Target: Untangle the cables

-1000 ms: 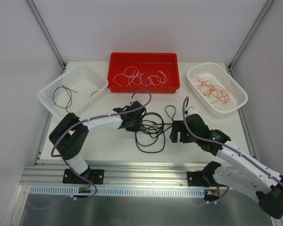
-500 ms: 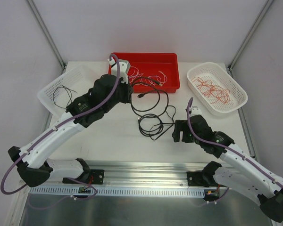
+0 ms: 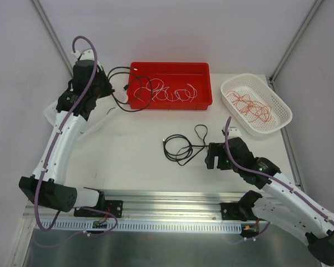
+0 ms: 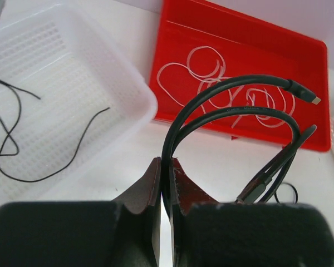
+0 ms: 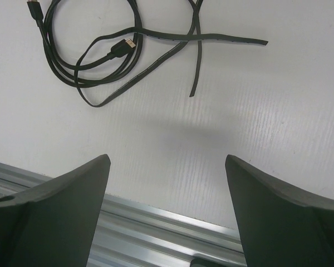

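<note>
My left gripper (image 4: 166, 161) is shut on a thick black cable (image 4: 239, 79), held high at the far left between the left white basket (image 4: 72, 67) and the red bin (image 3: 170, 103). That cable's loops dangle over the bin's left end. A second black cable (image 3: 178, 147) lies coiled on the table. My right gripper (image 3: 211, 157) stands open just right of this coil (image 5: 100, 55), with nothing between its fingers. White cables (image 3: 167, 92) lie in the red bin. Red-orange cables (image 3: 247, 105) fill the right white basket (image 3: 281, 119). Thin black wires (image 4: 11, 133) rest in the left basket.
An aluminium rail (image 3: 172, 203) runs along the table's near edge, just below my right gripper. Slanted frame posts (image 3: 53, 39) stand at the back corners. My left arm covers most of the left basket in the top view.
My left arm rose and swung from mid-table to the far left, carrying one black cable away from the pile. The other cable stayed on the table. My right gripper barely moved.
</note>
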`<state>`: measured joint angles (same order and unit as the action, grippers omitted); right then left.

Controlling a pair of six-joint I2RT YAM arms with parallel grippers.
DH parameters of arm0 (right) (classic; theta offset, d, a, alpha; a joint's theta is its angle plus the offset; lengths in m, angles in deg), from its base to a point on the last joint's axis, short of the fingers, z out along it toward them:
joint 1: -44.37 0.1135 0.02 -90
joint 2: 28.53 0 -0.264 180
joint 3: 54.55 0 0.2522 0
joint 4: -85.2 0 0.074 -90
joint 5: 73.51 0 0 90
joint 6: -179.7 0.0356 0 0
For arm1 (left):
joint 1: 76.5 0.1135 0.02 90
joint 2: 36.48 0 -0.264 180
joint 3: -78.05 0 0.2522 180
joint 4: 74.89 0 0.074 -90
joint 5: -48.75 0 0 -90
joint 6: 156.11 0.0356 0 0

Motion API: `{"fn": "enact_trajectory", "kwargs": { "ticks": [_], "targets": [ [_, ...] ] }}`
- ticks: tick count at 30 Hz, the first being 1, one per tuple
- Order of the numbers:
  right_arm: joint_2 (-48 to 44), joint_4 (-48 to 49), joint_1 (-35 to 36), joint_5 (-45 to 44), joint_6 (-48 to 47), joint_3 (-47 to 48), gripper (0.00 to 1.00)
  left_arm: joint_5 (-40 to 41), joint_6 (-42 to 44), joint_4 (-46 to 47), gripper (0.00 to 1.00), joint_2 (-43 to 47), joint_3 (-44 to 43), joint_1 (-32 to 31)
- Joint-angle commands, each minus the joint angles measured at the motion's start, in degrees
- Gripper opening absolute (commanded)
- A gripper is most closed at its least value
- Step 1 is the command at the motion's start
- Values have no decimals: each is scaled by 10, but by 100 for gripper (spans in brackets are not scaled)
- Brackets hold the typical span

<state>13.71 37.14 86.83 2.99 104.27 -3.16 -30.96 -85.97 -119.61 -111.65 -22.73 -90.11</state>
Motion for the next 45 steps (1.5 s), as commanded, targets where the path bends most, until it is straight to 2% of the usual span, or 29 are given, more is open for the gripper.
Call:
{"fn": "enact_trajectory", "kwargs": {
  "ticks": [1, 3, 8, 13, 17, 19, 20, 22, 23, 25, 27, 28, 33, 36, 37, 43, 45],
  "targets": [
    [-15, -20, 0, -21, -10, 17, 90, -39, -35, 7, 0, -35, -40, 78],
    [-20, -25, 0, -26, -14, 18, 92, -47, -52, 6, 0, -61, -53, 132],
    [-20, -30, 0, -32, -24, 18, 93, -55, -82, 19, 0, -124, -68, 219],
    [-10, -26, 1, -29, -27, 20, 94, -49, -90, 44, 0, -171, -55, 257],
    [-3, -27, 0, -28, -34, 22, 94, -47, -106, 55, 6, -202, -37, 291],
    [-1, -30, 0, -28, -36, 22, 94, -54, -118, 63, 16, -204, -18, 306],
    [-1, -30, 0, -28, -38, 22, 94, -52, -120, 64, 33, -203, -4, 316],
    [-1, -30, 0, -30, -38, 22, 94, -53, -112, 69, 56, -192, 7, 320],
    [4, -29, 0, -32, -40, 22, 94, -60, -107, 71, 77, -187, 17, 320],
    [10, -28, -1, -36, -45, 24, 95, -74, -99, 71, 90, -167, 27, 320],
    [25, -24, 0, -38, -52, 30, 95, -100, -92, 72, 99, -139, 49, 320],
    [31, -25, -1, -41, -53, 33, 95, -102, -92, 71, 99, -128, 59, 319],
    [69, -17, -13, -34, -71, 56, 95, -164, -64, 71, 99, -47, 139, 293],
    [97, -4, -26, -22, -83, 68, 94, -170, -42, 70, 99, 13, 196, 240],
    [116, -1, -33, -9, -89, 75, 94, -171, -35, 69, 99, 28, 210, 203],
    [191, 33, -55, 44, -110, 105, 92, -209, -48, 70, 99, 125, 329, 76],
    [236, 33, -60, 54, -118, 126, 92, -212, -59, 69, 99, 143, 371, 6]
  ]
}}
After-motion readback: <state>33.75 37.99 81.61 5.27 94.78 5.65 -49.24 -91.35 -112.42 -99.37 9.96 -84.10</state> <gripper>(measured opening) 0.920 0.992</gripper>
